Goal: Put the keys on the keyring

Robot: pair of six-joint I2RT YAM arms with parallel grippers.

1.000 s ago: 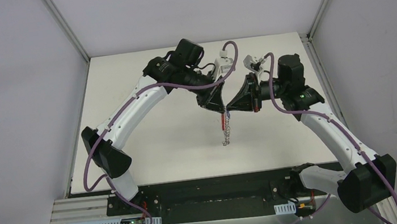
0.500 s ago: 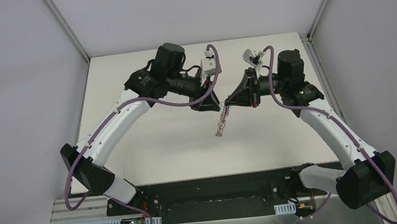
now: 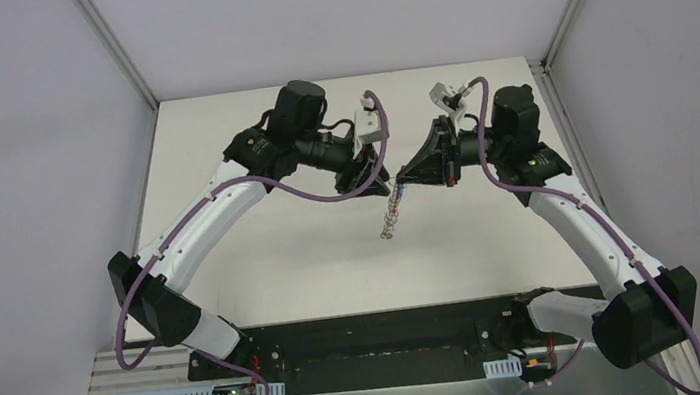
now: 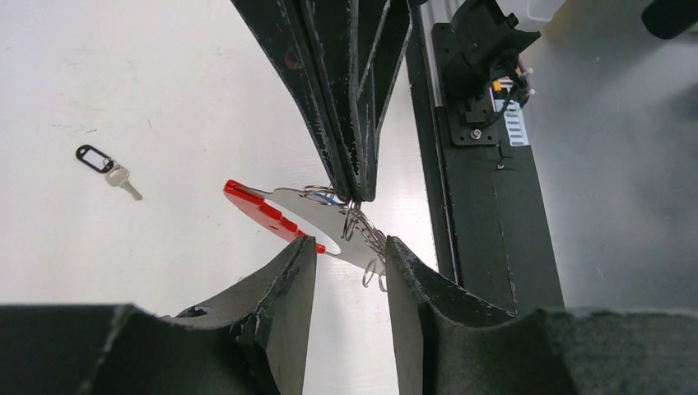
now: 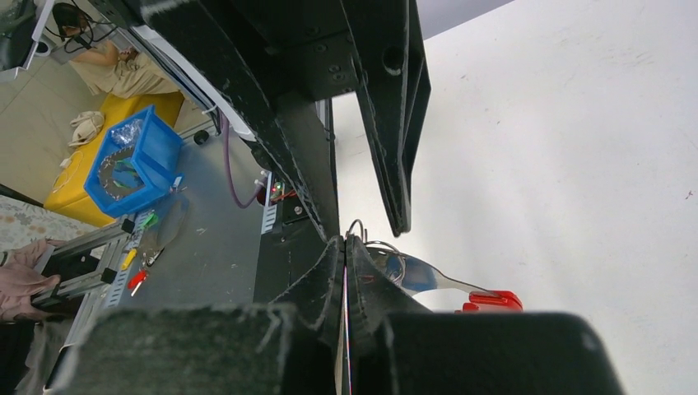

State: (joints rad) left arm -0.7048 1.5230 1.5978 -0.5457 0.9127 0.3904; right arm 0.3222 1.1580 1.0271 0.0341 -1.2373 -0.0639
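Observation:
The keyring hangs in the air between my two grippers. Its chain of small rings (image 3: 389, 221) dangles over the table. My right gripper (image 5: 344, 240) is shut on the top rings; it comes in from above in the left wrist view (image 4: 354, 196). The red band (image 4: 265, 210) and a silvery plate stick out sideways. My left gripper (image 4: 350, 245) is open, its fingertips on either side of the keyring's lower part, one against the red band's end. A silver key with a dark loop head (image 4: 107, 164) lies on the table. I see no blue-headed key for sure.
The white table (image 3: 272, 247) ends at a black base rail (image 4: 486, 206) on the near side. Grey walls with metal posts close in the back and sides. Both arms meet above the table's middle.
Both grippers have moved a little toward the back with the keyring, and the left arm's elbow has swung left. In the last half second almost nothing has moved.

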